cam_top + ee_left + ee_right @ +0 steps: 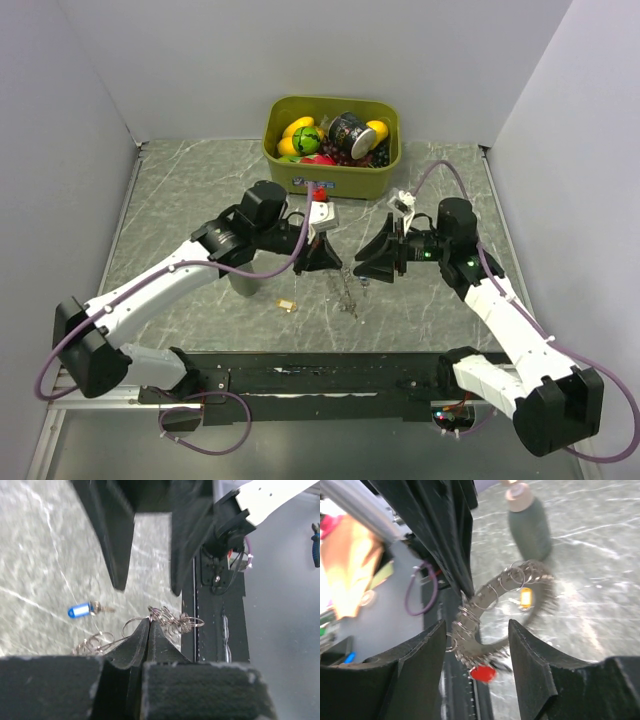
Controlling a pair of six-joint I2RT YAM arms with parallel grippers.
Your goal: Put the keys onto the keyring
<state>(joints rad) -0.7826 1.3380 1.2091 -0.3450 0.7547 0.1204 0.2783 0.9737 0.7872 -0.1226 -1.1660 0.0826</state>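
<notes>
Pinching keyring (487, 599), left fingers (134, 645); bin label (303, 183) unreadable.

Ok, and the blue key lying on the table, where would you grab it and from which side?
Probably by its blue plastic tag, from straight above, fingers closing across the tag's narrow width. The blue key lies flat on the table, so its thin metal blade gives little to pinch; the tag is its thickest part. Stay clear of the keyring loops nearby.
</notes>
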